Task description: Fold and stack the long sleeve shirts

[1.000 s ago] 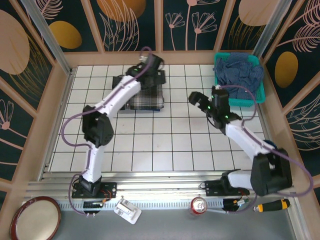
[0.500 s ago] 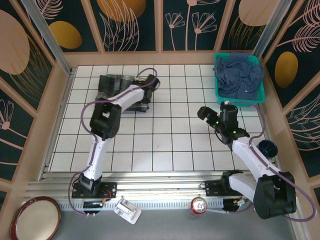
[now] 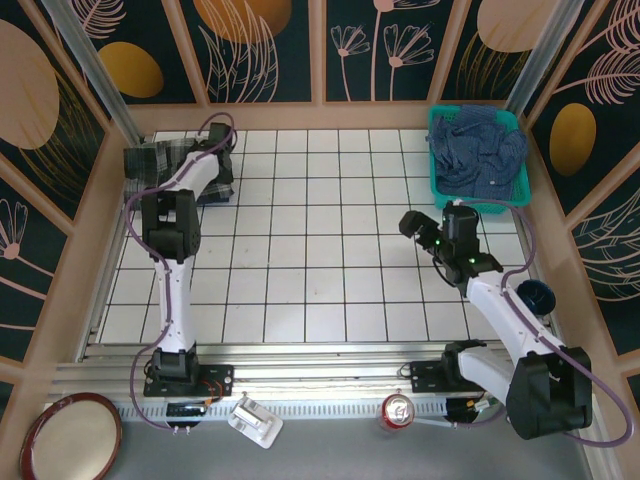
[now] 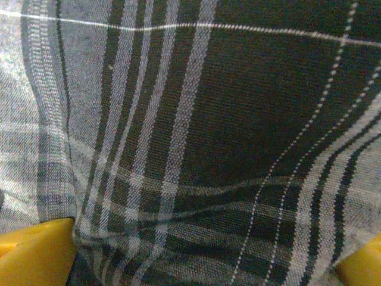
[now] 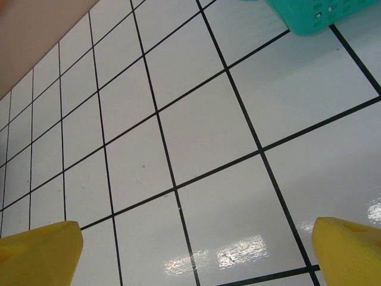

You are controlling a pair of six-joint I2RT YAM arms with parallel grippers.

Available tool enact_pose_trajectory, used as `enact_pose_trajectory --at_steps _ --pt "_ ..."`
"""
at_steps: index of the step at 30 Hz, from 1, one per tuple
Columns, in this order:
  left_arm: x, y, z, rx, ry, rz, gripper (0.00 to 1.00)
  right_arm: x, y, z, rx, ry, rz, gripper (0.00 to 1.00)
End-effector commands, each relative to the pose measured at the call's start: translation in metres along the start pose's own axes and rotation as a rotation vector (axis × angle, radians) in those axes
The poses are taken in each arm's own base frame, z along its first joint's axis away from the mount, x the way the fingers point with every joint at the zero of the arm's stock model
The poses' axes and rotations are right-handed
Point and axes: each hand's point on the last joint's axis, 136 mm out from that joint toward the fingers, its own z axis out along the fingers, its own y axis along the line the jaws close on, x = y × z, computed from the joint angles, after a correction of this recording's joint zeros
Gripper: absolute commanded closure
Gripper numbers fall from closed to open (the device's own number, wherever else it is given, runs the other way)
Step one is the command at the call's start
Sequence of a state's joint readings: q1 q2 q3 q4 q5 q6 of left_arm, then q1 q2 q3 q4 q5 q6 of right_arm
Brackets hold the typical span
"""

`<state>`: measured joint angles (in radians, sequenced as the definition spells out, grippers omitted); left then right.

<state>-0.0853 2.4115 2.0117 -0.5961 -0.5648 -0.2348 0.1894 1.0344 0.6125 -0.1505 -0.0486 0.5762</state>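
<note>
At the tiled table's (image 3: 330,260) far left corner, the grey-black-white plaid shirt (image 3: 148,163) lay beneath the left gripper (image 4: 199,262), its fingers spread wide. The right gripper (image 5: 193,250) hung with its fingers parted over bare tiles, near the teal basket (image 3: 505,203) of crumpled blue shirts (image 3: 478,140).

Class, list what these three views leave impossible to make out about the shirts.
1. Top view: the left arm crosses the grey plaid shirt, hiding its fold.
2. Left wrist view: the left gripper is cut off by the bottom edge; contact with cloth unclear.
3. Top view: blue shirts lie crumpled in the teal basket; their number is unclear.
</note>
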Motion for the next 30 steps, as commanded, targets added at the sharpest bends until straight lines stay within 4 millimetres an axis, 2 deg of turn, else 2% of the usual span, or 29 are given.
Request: enact_pose_trajectory --at_steps 1,5,7,9,14,17,20,24,27,28,30 --pt "-0.008 0.005 0.022 0.012 0.014 0.035 0.01 -0.018 0.004 -0.011 0.018 -0.047 -0.017 0.01" --pt "-0.016 0.017 0.032 0.015 0.020 0.007 0.01 -0.023 0.006 -0.013 0.025 -0.051 -0.020 0.01" --pt "-0.021 0.018 0.023 0.035 0.018 -0.014 0.01 -0.026 0.007 -0.015 0.027 -0.057 -0.022 0.01" --pt "-0.031 0.025 0.002 0.058 0.003 -0.072 0.01 -0.029 0.011 -0.016 0.019 -0.063 -0.031 0.01" --pt "-0.052 0.043 -0.078 0.221 -0.058 -0.242 0.01 -0.036 0.019 -0.019 -0.006 -0.077 -0.048 0.01" --pt "-0.045 0.061 -0.114 0.261 -0.098 -0.329 0.01 -0.035 0.024 -0.019 -0.042 -0.077 -0.059 0.01" --pt "-0.016 0.077 -0.131 0.287 -0.112 -0.444 0.01 -0.029 0.024 -0.017 -0.059 -0.070 -0.054 0.01" --pt "0.035 0.096 -0.125 0.252 -0.082 -0.599 0.01 -0.025 0.025 -0.015 -0.073 -0.058 -0.063 0.01" --pt "0.070 0.106 -0.091 0.238 0.022 -0.721 0.01 -0.024 0.024 -0.016 -0.066 -0.055 -0.082 0.01" --pt "0.079 0.108 -0.073 0.246 0.073 -0.762 0.01 -0.023 0.023 -0.016 -0.063 -0.051 -0.091 0.01" --pt "0.087 0.116 -0.051 0.225 0.121 -0.815 0.02 -0.021 0.021 -0.016 -0.057 -0.046 -0.094 0.01"
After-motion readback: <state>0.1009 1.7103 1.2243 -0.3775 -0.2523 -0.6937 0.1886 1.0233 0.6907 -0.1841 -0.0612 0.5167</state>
